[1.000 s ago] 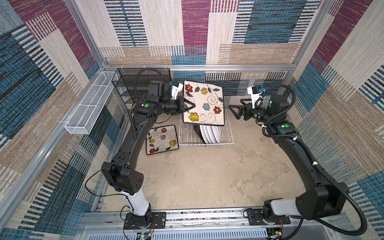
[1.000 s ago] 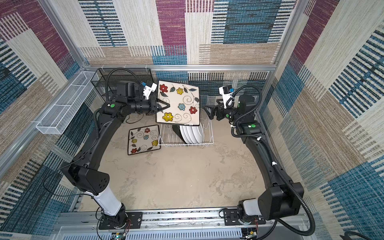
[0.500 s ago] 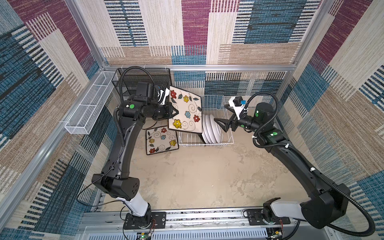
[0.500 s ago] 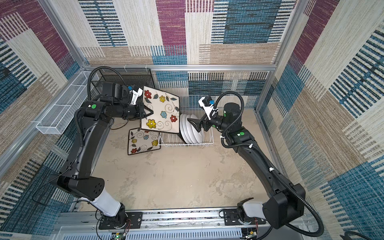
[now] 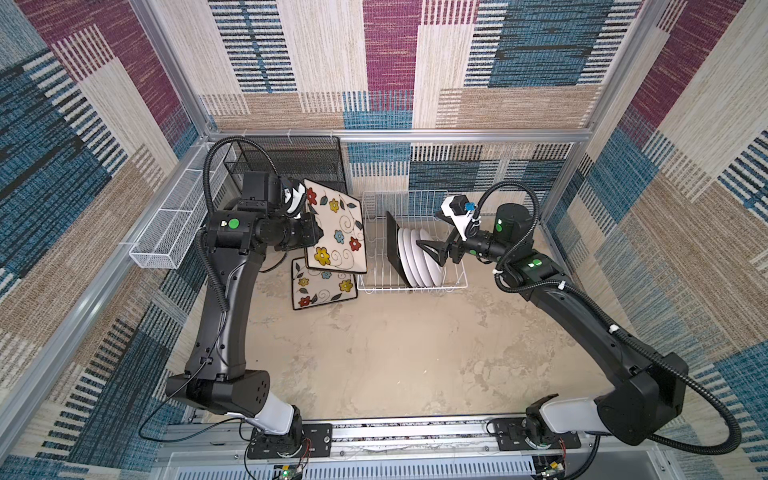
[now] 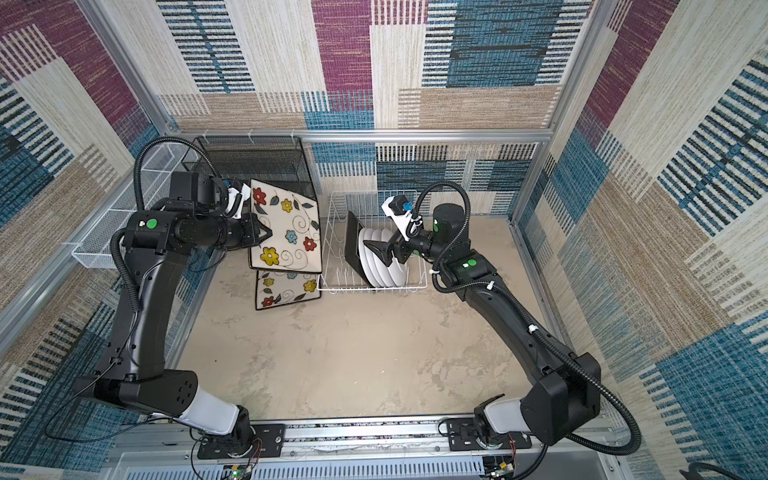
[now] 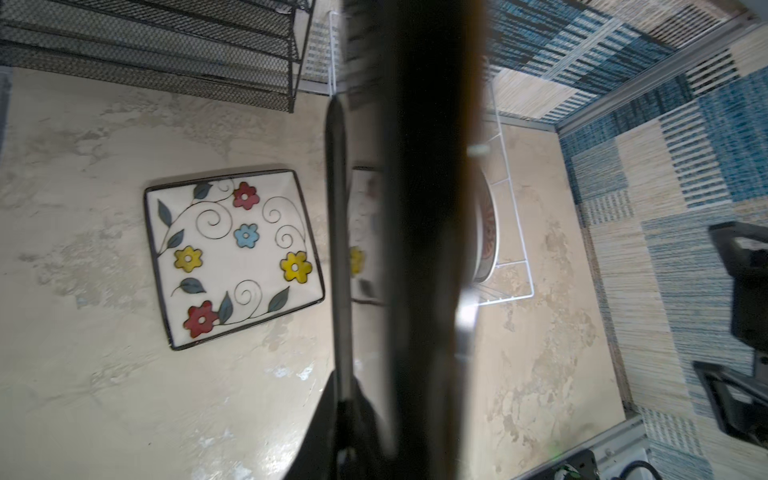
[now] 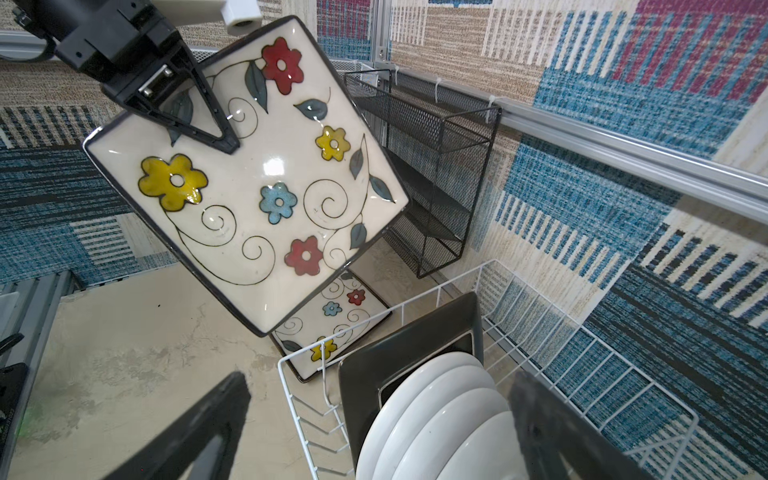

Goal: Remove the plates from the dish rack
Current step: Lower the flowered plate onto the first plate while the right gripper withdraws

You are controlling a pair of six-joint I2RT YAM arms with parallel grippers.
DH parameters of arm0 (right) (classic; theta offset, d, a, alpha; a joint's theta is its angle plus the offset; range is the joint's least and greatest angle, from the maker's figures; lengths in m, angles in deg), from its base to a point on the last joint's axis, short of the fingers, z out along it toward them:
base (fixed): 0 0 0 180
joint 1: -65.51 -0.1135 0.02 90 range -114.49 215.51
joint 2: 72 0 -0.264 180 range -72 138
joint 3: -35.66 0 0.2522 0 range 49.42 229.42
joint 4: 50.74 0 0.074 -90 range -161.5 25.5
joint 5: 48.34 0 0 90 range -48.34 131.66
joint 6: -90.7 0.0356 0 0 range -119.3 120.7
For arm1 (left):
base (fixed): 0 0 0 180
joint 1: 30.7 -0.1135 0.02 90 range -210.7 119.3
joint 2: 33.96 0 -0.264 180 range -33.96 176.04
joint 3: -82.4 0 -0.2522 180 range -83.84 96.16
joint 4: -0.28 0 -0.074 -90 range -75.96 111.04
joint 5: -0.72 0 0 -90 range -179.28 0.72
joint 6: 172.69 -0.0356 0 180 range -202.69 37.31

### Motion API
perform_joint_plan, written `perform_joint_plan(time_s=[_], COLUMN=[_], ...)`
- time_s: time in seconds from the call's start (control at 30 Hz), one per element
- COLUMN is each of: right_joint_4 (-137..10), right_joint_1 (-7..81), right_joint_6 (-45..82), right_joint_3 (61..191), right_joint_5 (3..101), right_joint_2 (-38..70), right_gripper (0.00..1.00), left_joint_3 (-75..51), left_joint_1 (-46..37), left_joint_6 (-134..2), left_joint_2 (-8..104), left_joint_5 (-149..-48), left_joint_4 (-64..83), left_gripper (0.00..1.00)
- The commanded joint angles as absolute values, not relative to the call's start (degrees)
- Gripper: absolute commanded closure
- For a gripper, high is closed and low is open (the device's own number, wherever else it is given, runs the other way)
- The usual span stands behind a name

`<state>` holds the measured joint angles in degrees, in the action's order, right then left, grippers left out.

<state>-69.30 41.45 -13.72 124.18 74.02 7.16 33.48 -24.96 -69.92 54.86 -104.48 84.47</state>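
My left gripper (image 6: 266,233) is shut on the edge of a square plate (image 5: 336,232) with a cream face and coloured flowers. It holds the plate tilted in the air, left of the dish rack (image 5: 411,286). A second floral square plate (image 5: 322,286) lies flat on the table under it. In the white wire rack stand several round white plates (image 5: 419,262) on edge, with a black-backed square plate (image 5: 392,245) to the left of them. My right gripper (image 5: 430,251) is open just above the round plates. In the right wrist view its fingers (image 8: 199,424) stand wide on either side of the stack.
A black mesh shelf unit (image 5: 291,162) stands at the back left, close behind the held plate. A long white mesh basket (image 5: 174,224) hangs on the left wall rail. The rack sits near the back wall. Bare table lies in front.
The left arm has carried the floral plate from over the rack leftward and lower, above the plate on the table. The right gripper has moved left, from beside the rack to over the round plates.
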Motion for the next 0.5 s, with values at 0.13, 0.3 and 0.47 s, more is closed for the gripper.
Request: perform_joint_plan(time_s=[0.13,0.3,0.47], right_joint_4=[-70.4,-71.1,-72.1], right_joint_1=[40.7,40.5,40.4], right_joint_6=[-14.6,-14.3,-13.8], right_joint_3=[125.0,125.6,126.1], right_joint_5=[72.2,71.7,71.8], right_joint_2=[7.7,8.3,8.8], right_gripper=[0.00,0.00,0.00], left_joint_3=[32.0,29.4,27.2], left_joint_1=[-26.5,-27.0,-27.4], left_joint_6=[-73.4,-73.9,-74.2], left_joint_2=[54.1,54.9,56.6], left_joint_5=[-98.7,-96.5,-95.7], left_joint_4=[81.5,81.5,80.9], left_gripper=[1.00,1.00,1.00])
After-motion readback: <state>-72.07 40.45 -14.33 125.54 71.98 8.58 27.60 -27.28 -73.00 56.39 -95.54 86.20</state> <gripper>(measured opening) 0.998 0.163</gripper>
